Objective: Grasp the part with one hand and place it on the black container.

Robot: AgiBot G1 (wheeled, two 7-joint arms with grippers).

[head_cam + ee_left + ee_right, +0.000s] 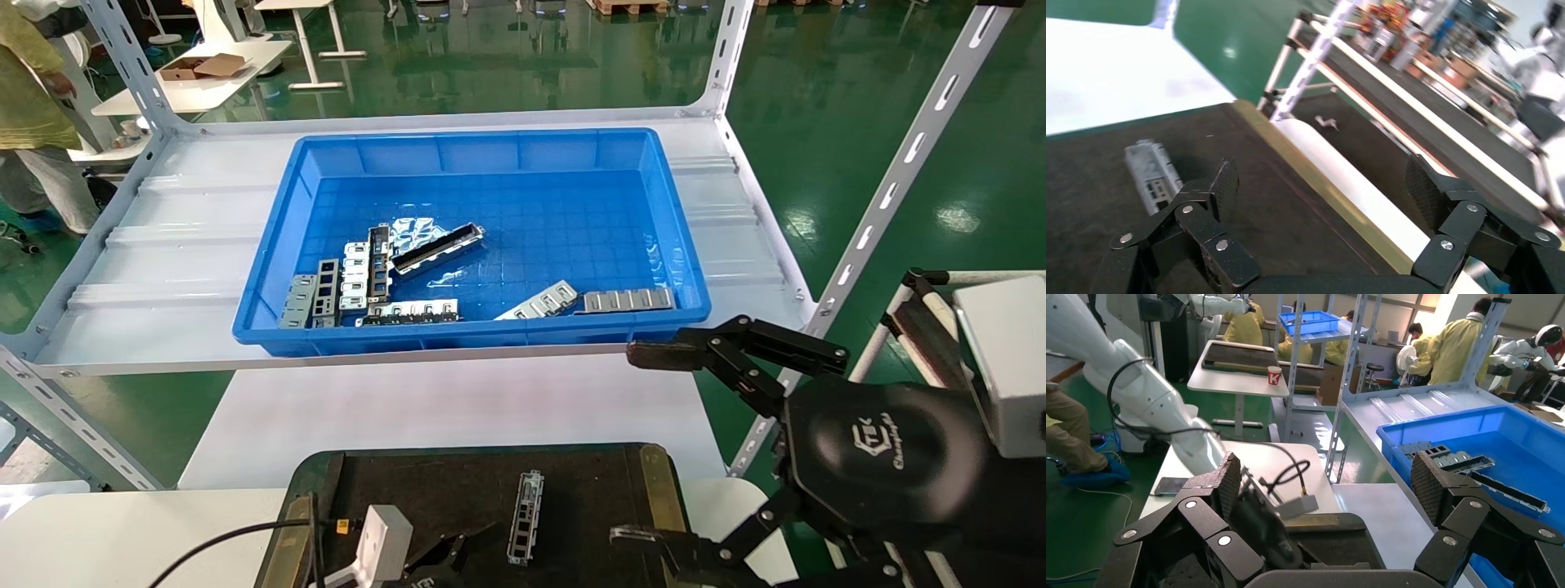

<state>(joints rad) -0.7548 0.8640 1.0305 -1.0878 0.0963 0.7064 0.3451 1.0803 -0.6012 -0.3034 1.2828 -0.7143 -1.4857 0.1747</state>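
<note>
Left gripper (1318,184) low at near edge of black container (425,482), fingers spread wide, empty. Part (525,516) lies flat on the container mat, just beyond and right of it, not touching. Right gripper (645,445) hovers right of container, jaws wide, empty. Farther off, blue bin (490,151) holds loose metal pieces.
</note>
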